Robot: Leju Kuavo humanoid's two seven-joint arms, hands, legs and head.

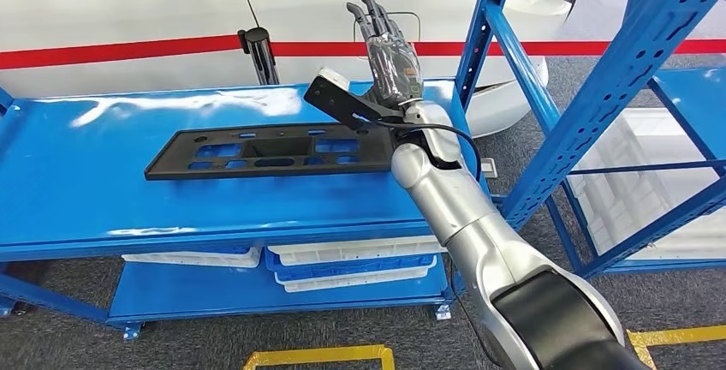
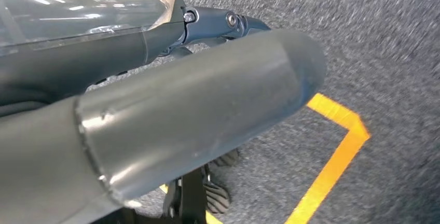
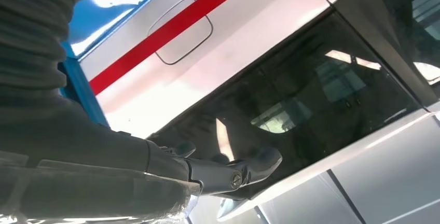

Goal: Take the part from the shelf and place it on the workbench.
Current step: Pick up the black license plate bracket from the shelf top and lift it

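Observation:
The part [image 1: 265, 154], a long flat black panel with several cut-outs, lies flat on the blue workbench [image 1: 86, 182]. My right hand [image 1: 392, 53] is raised just past the part's right end, fingers straight and pointing up, holding nothing. In the right wrist view the same hand's dark fingers [image 3: 218, 175] stretch out in front of a car window, empty. My left hand [image 2: 155, 105] hangs over the grey floor with its thick thumb and a dark finger extended and nothing in it.
A blue shelf rack [image 1: 599, 87] stands close on the right, with a white tray [image 1: 651, 173] on its low level. White trays [image 1: 351, 263] sit on the workbench's lower shelf. A white car is behind a red barrier belt. Yellow tape [image 1: 317, 355] marks the floor.

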